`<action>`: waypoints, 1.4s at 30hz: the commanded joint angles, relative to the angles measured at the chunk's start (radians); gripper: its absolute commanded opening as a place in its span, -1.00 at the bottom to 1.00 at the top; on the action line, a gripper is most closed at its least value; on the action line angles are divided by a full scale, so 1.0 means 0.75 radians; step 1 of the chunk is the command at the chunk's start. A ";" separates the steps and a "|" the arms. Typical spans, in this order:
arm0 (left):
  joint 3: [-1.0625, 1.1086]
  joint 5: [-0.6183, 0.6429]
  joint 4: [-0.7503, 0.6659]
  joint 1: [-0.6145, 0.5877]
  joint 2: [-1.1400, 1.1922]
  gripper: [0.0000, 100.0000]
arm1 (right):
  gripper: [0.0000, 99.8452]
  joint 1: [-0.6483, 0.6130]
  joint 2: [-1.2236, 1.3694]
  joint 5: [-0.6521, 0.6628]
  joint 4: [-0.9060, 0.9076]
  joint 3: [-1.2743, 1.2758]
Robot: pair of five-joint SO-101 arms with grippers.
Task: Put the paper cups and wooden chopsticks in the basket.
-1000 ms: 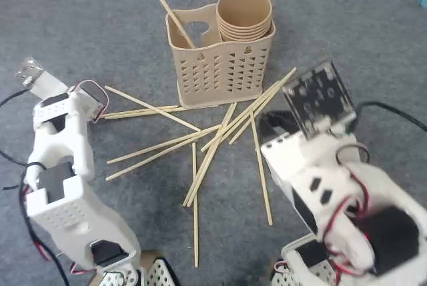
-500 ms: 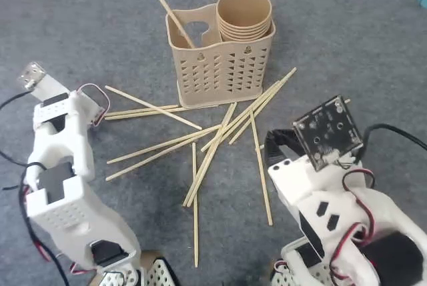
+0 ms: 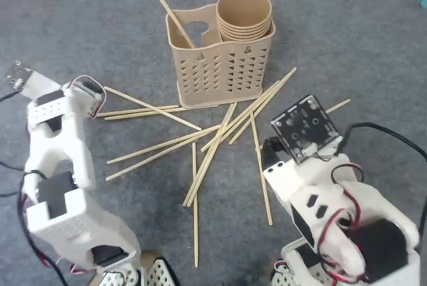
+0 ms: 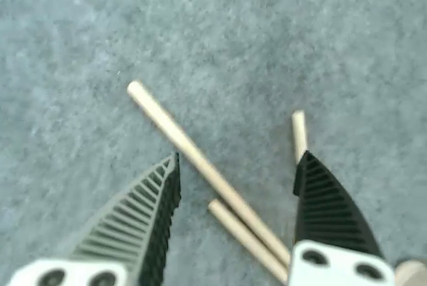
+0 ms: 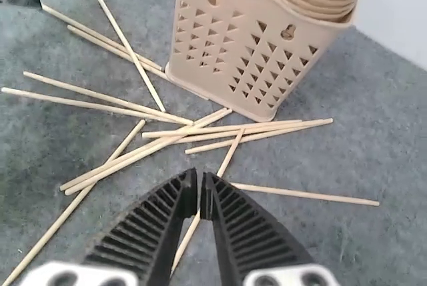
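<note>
Left gripper [image 4: 240,166] is wide open with nothing in it, jaws either side of a few chopsticks [image 4: 200,159] lying on the grey mat [image 4: 300,33]. Right gripper [image 5: 199,178] is pinched shut and empty, over the scattered pile. Paper cups [image 3: 245,7] sit stacked in the basket [image 3: 220,73], with a single stick [image 3: 172,14] leaning in the next compartment.

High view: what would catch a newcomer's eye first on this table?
The beige basket stands at the far middle, with a stack of paper cups in its right compartment and one chopstick leaning in the left. In front of it, wooden chopsticks lie scattered and crossing on the grey mat. The left gripper stands open over some chopstick ends.
</note>
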 commanded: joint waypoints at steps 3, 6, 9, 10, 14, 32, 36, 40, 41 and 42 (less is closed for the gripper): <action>-0.087 0.008 -0.129 0.029 0.168 -0.47 | -0.94 -0.003 -0.007 0.016 -0.013 0.002; -0.163 0.006 0.041 0.029 0.203 -0.47 | -0.94 -0.003 -0.007 0.016 -0.015 0.002; -0.163 0.004 0.151 0.035 0.198 -0.46 | -0.94 -0.003 -0.007 0.016 -0.015 0.002; -0.163 0.004 0.153 0.037 0.207 -0.46 | -0.94 -0.003 -0.007 0.016 -0.015 0.002; -0.161 0.004 0.133 0.037 0.209 -0.48 | -0.94 -0.003 -0.007 0.016 -0.013 0.004; -0.167 -0.196 0.178 0.041 0.096 -0.98 | -0.94 -0.001 -0.009 0.016 0.048 0.002; -0.167 -0.196 0.239 0.041 -0.155 -0.98 | -0.94 0.003 -0.009 0.016 0.060 0.004; -0.163 -0.274 0.252 0.041 -0.487 -0.98 | -0.94 -0.003 -0.009 0.008 0.097 0.008; -0.163 -0.309 0.250 0.041 -0.563 -0.98 | -0.94 -0.003 -0.009 0.006 0.122 0.008; -0.163 -0.340 0.250 0.041 -0.636 -0.98 | -0.94 -0.003 -0.009 0.006 0.150 0.008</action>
